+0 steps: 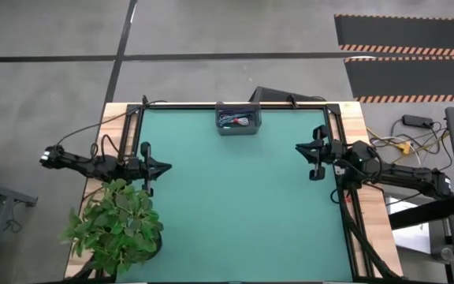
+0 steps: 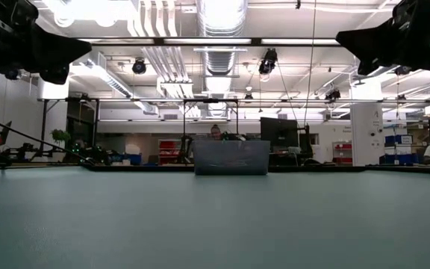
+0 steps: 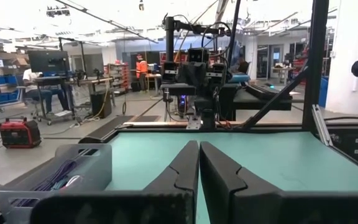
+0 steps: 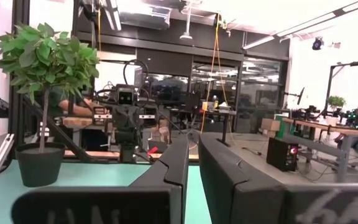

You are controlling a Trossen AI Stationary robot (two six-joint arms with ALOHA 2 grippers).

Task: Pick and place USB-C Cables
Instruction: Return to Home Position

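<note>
Left gripper [image 3: 199, 148] hangs over the left edge of the table [image 1: 235, 229], its fingers pressed together on nothing. Just beside it, toward the near corner, stands the plant [image 1: 117, 225], with its leaves reaching close to the arm. That looks like the main risk: a low or wide swing home by this arm could brush the leaves or tip the pot.

At the far edge, about midway across, sits the tray [image 1: 220, 126]. The cables [image 1: 237, 120] lie bundled inside it, well apart from both grippers. Whether a loop stands above the rim I cannot tell, but neither arm needs to pass over it.

Right gripper [image 4: 192, 140] hangs over the right edge, its fingers also pressed together and holding nothing. Loose wires [image 1: 392, 144] lie on the floor beyond that edge, behind the arm, and a careless retreat might snag them.
</note>
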